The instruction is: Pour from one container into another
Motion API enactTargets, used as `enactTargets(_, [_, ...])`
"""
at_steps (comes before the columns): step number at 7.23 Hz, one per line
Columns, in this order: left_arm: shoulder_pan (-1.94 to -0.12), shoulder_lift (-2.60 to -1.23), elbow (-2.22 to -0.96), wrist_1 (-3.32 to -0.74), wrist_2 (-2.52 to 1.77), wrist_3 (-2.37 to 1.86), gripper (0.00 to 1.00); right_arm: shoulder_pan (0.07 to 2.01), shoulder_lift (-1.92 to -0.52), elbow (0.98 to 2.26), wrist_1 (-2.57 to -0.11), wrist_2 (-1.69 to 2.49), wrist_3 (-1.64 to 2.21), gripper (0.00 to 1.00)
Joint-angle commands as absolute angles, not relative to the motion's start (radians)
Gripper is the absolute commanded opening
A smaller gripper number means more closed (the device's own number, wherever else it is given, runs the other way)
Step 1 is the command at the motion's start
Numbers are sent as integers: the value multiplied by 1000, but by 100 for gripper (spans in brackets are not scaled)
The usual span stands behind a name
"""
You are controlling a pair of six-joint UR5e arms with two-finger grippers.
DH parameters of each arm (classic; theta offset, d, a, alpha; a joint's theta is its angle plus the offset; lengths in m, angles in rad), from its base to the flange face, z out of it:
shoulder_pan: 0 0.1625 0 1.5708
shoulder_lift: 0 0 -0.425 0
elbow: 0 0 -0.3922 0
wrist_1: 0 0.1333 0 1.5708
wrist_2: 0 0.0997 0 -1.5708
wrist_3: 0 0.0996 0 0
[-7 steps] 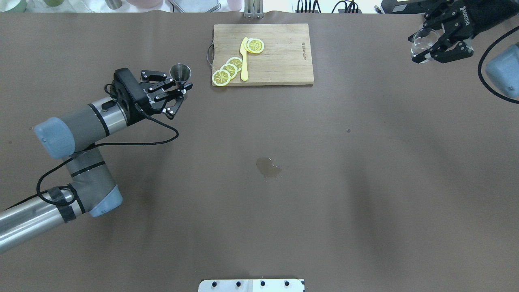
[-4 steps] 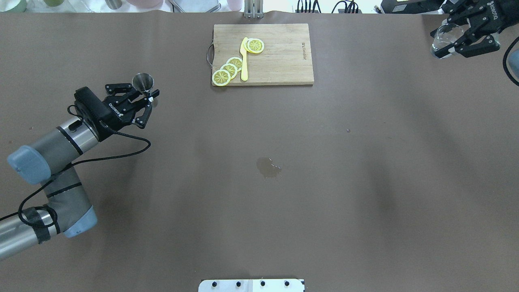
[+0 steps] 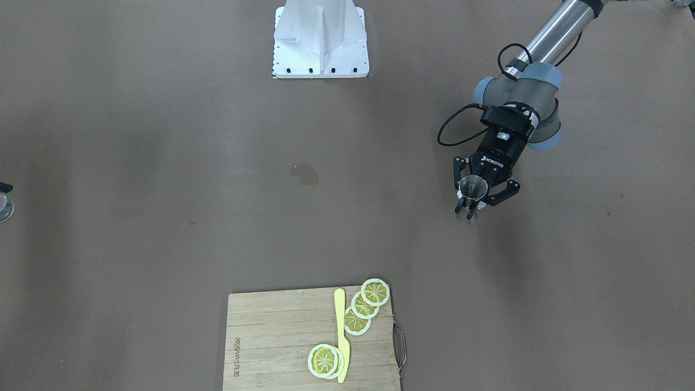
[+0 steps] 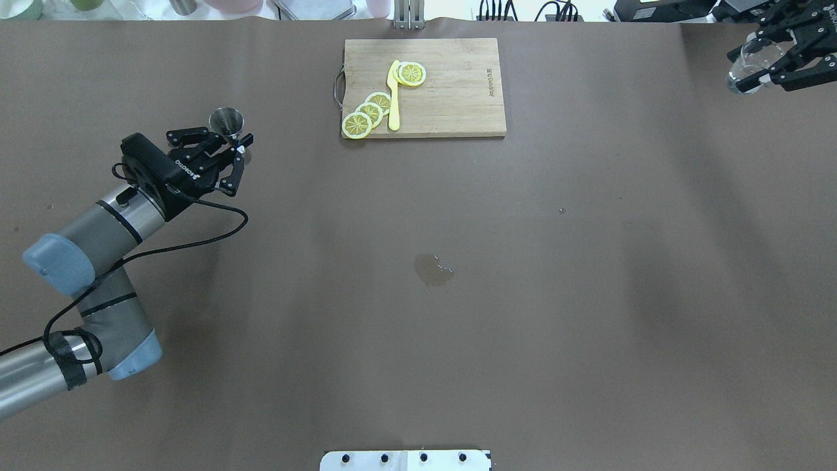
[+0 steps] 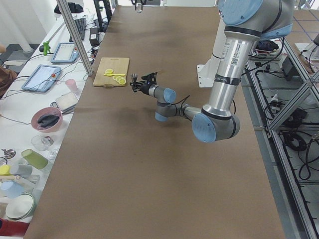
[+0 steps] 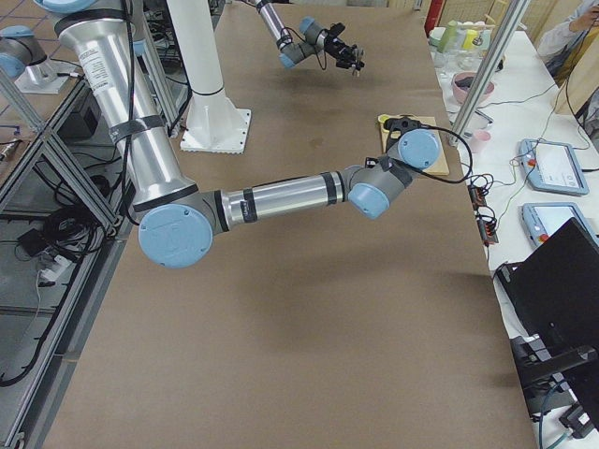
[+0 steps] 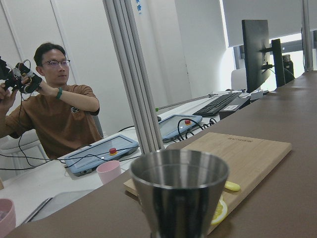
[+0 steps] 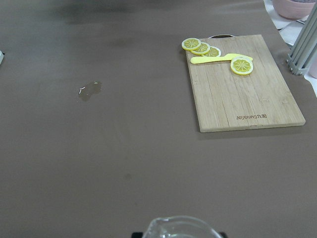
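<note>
The steel jigger (image 4: 226,122) is upright and held off the table at the far left, with my left gripper (image 4: 237,147) shut on its waist. The front-facing view shows the same jigger (image 3: 471,188) between the fingers of my left gripper (image 3: 470,207). Its mouth shows at the lower middle of the left wrist view (image 7: 178,191). The clear glass (image 4: 742,62) hangs at the far right corner, and my right gripper (image 4: 758,65) is shut on it. Only the glass's rim (image 8: 181,228) shows in the right wrist view. The two containers are far apart.
A wooden cutting board (image 4: 458,91) with lemon slices (image 4: 369,112) and a yellow knife (image 4: 393,98) lies at the far middle. A small wet patch (image 4: 433,270) marks the table's centre. A person (image 7: 54,109) sits beyond the far edge.
My left arm carried the jigger leftward, away from the board. My right arm carried the glass further right and toward the far corner.
</note>
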State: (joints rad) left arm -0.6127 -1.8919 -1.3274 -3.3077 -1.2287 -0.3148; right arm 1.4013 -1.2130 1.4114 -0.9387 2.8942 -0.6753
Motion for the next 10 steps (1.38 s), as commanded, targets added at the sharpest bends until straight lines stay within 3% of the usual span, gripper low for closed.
enactTargets(1, [-736, -1925, -1344, -3233, -1402, -321, 0, 1430, -1218, 1338, -888, 2910, -678, 0])
enactTargets(10, [-730, -1999, -1327, -3178, -1244, -360, 0, 1431, -1216, 1356, -879, 2637, -573, 0])
